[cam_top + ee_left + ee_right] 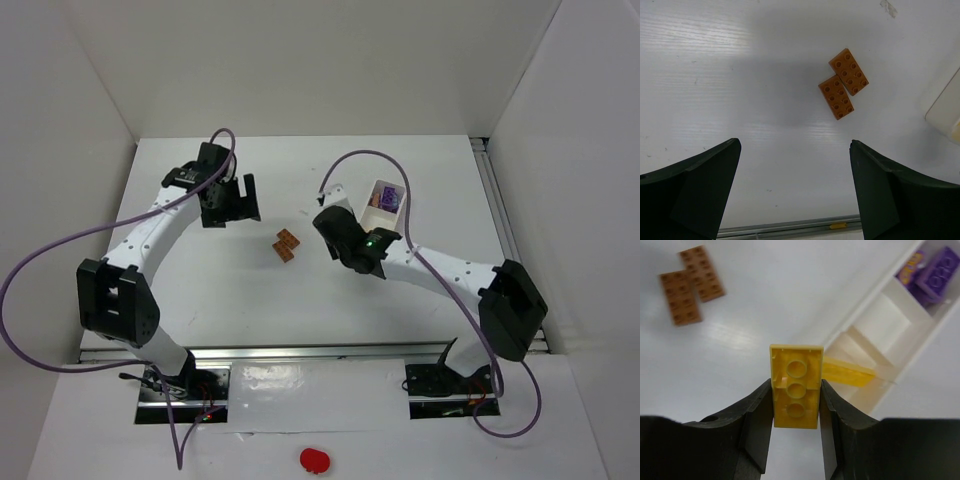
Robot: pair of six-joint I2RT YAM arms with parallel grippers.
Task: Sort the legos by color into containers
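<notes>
Two orange-brown legos (286,245) lie side by side on the white table between the arms. They also show in the left wrist view (842,84) and the right wrist view (690,282). My left gripper (795,145) is open and empty, to the left of them (240,200). My right gripper (796,405) is shut on a yellow lego (796,387), underside up, above the table beside the near end of the white tray (885,322). The tray (375,212) holds purple legos (935,272) in its far section and a yellow lego (847,372) in its near section.
A metal rail (300,352) runs along the table's near edge. A red blob (314,459) lies on the front board below it. White walls enclose the table at the left, back and right.
</notes>
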